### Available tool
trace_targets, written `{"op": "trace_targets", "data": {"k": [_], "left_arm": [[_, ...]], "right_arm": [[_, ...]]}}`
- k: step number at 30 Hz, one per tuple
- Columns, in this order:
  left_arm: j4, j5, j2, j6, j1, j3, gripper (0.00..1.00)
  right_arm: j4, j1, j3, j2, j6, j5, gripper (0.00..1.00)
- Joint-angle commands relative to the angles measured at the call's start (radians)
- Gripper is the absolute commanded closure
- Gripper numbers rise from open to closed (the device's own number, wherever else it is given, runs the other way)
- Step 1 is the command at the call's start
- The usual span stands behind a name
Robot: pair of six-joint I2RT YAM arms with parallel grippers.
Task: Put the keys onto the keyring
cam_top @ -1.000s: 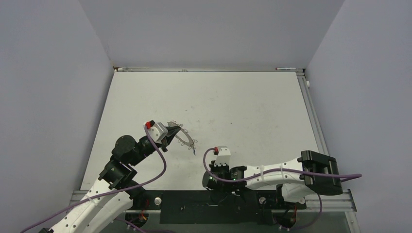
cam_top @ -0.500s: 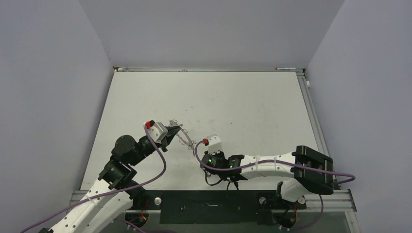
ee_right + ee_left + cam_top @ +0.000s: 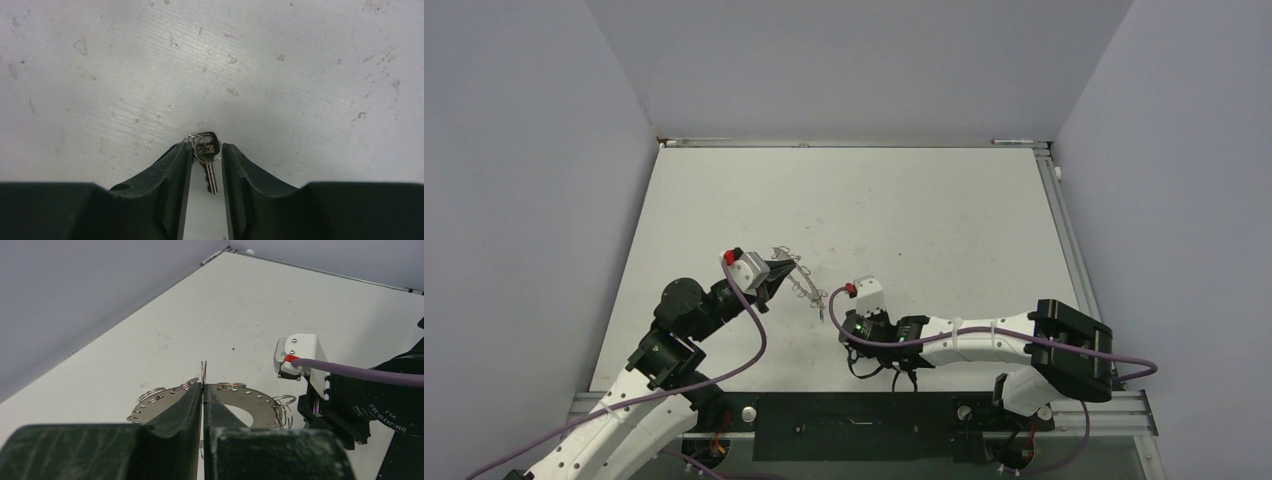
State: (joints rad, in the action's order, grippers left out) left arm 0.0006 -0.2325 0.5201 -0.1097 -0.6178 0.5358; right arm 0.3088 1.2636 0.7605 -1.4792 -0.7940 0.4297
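The keyring (image 3: 804, 287) is held off the table (image 3: 944, 215), toward 8 o'clock from the table's middle in the top view. The left gripper (image 3: 202, 388) comes in from the ring's 9 o'clock side. Its jaws are pressed fully together on the near rim of the flat grey plate, with the small wire loops (image 3: 151, 393) fanned out to either side.

The key (image 3: 206, 150) is down at the table, away from the ring, between the fingers of the right gripper (image 3: 206, 146), which reaches in from 4 o'clock. In the right wrist view the black head points to 12 o'clock and the blade runs back toward 6. A thin wire loop (image 3: 192, 137) passes through the head at its 11 o'clock corner. The right jaws stand parted, with a thin gap either side of the head, so the key looks not yet pinched. That loop is not one of the ring's own, and the key lies on the table.

The step in hand seems to be picking the key up from the table, with the right hand about to close on it. Next, the right hand should close on the head and steer it to a loop of the ring while the left keeps the ring steady.
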Motion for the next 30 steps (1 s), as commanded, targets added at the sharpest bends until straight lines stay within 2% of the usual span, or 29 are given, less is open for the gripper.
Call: {"op": "trace_targets", "data": {"k": [1,7,16,23,30], "left_arm": [[0.043,0.005,-0.003,-0.003,0.007,0.059,1.00],[0.044,0.001,-0.005,-0.004,0.007,0.060,1.00],[0.041,0.004,-0.010,-0.005,0.007,0.059,1.00],[0.039,0.003,-0.012,-0.008,0.007,0.061,1.00],[0.037,0.002,-0.015,-0.008,0.006,0.061,1.00]], "right_arm": [[0.089,-0.004,0.023,0.034,-0.124,0.036,0.70],[-0.006,-0.009,-0.065,0.080,-0.140,-0.009,0.64],[-0.006,-0.024,-0.006,0.028,-0.104,-0.009,0.64],[0.049,-0.044,0.014,-0.019,-0.198,-0.049,0.62],[0.005,-0.062,-0.036,-0.032,-0.251,-0.097,0.67]]}}
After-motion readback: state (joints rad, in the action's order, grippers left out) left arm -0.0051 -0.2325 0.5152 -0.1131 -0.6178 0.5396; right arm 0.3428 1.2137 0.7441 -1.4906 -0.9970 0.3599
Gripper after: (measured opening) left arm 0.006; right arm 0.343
